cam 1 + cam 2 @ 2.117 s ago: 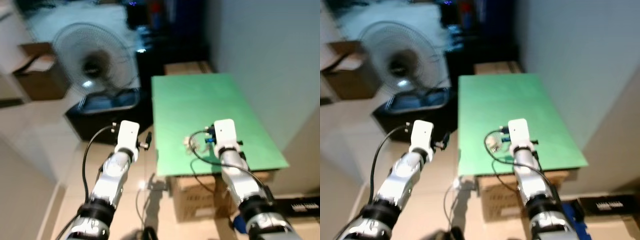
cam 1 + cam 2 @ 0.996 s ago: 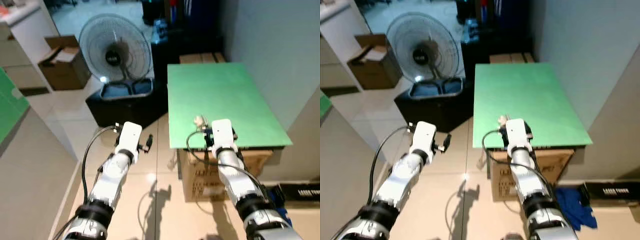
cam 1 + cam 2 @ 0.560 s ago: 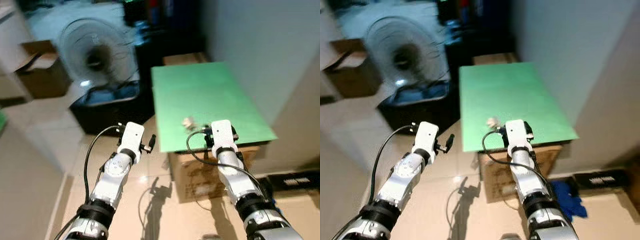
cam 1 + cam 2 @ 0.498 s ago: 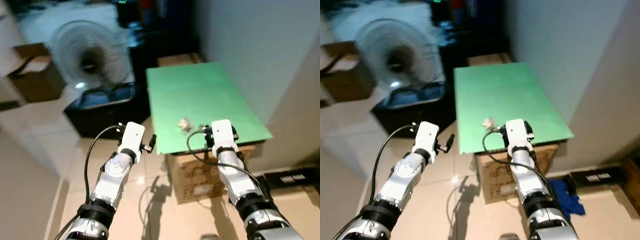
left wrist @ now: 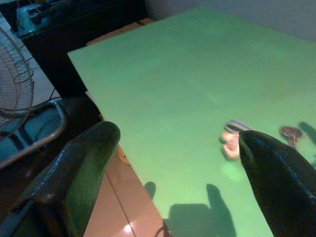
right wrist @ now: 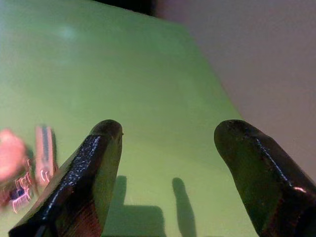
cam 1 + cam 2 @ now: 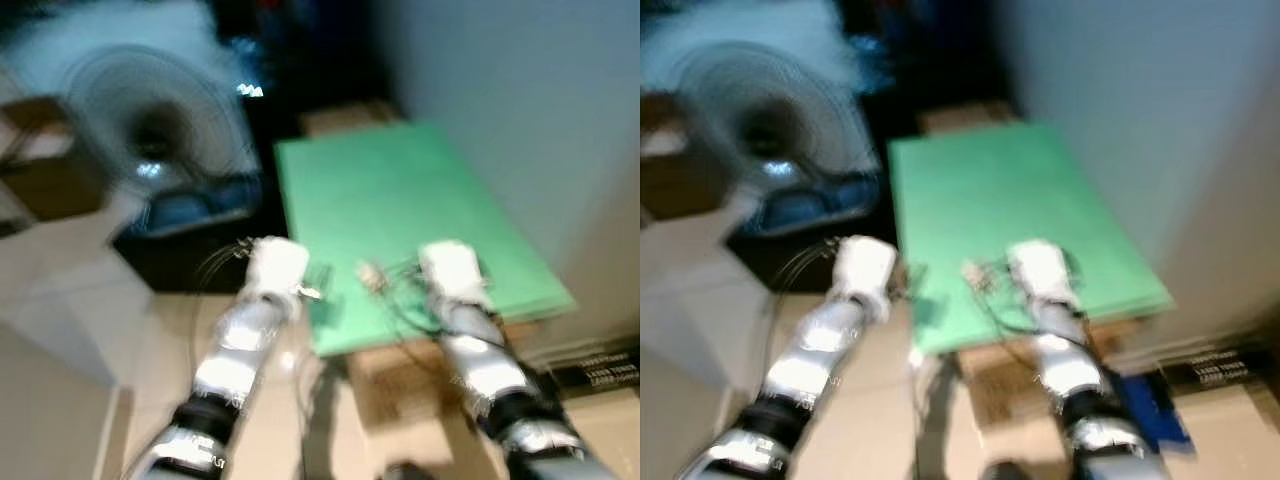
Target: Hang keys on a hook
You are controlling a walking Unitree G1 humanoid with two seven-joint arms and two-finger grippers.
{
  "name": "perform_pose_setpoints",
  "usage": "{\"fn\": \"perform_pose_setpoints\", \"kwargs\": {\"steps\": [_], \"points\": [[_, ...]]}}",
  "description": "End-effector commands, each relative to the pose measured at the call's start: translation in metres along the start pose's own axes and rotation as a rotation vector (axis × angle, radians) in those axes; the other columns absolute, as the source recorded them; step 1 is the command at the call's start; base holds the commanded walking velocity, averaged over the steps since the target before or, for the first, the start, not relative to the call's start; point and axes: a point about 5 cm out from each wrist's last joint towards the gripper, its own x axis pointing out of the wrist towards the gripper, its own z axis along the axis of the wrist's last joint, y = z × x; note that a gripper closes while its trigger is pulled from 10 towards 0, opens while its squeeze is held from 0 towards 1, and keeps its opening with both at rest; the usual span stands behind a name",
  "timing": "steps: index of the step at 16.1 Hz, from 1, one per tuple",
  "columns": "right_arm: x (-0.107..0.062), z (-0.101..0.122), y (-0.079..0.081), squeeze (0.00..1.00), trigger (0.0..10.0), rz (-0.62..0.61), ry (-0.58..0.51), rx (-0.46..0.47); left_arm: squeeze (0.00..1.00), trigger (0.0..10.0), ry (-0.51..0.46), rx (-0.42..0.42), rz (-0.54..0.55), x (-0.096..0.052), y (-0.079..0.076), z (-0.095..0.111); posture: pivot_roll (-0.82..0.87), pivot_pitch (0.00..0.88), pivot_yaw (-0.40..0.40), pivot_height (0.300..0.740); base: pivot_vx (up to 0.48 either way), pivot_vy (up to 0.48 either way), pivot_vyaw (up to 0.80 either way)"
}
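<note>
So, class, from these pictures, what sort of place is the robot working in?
Probably a storeroom or a spare corner of a home. A flat green tabletop rests on brown cardboard boxes, a large round pedestal fan stands on a pale tiled floor, and the small bunch of keys lies on the green top.

It looks like a room in a home. There is a big fan [image 7: 150, 130], a tiled floor [image 7: 70, 330] and cardboard boxes [image 7: 420, 385]

Head views smeared by motion, I could resolve no detail | keys [image 7: 371, 274] were a pale blur on the green table [image 7: 420, 190] | fan [image 7: 150, 130] only a hazy disc | keys ran off the right wrist picture's edge, streaked | hook: I couldn't tell
</note>
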Motion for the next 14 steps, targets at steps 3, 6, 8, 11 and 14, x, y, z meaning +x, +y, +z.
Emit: {"fn": "perform_pose_setpoints", "kwargs": {"steps": [3, 6, 8, 11, 14], "points": [[0.002, 0.023, 0.023, 0.0, 10.0, 0.051, -0.068, 0.031, 0.0, 10.0, 0.054, 0.033, 0.081, -0.008, 0.024, -0.011, -0.2, 0.0, 0.126, 0.723, 0.156, 0.0, 0.0], [0.008, 0.04, 0.018, 0.0, 10.0, 0.01, -0.117, 0.079, 0.0, 10.0, 0.051, 0.031, 0.078, -0.009, 0.025, -0.011, -0.2, 0.0, 0.134, 0.723, 0.0, 0.0, 0.0], [0.012, 0.047, 0.01, 0.0, 10.0, -0.047, -0.131, 0.095, 0.0, 10.0, 0.051, 0.035, 0.075, -0.01, 0.027, -0.012, -0.2, 0.0, 0.141, 0.723, 0.0, 0.0, 0.0], [0.017, 0.041, -0.002, 0.0, 10.0, -0.125, -0.082, 0.127, 0.0, 10.0, 0.053, 0.042, 0.069, -0.012, 0.029, -0.012, -0.19, 0.0, 0.148, 0.723, 0.0, 0.0, 0.0], [0.018, 0.026, -0.006, 0.0, 10.0, -0.141, -0.002, 0.154, 0.0, 10.0, 0.052, 0.054, 0.061, -0.014, 0.031, -0.012, -0.18, 0.0, 0.158, 0.723, 0.0, 0.0, 0.0]]}}
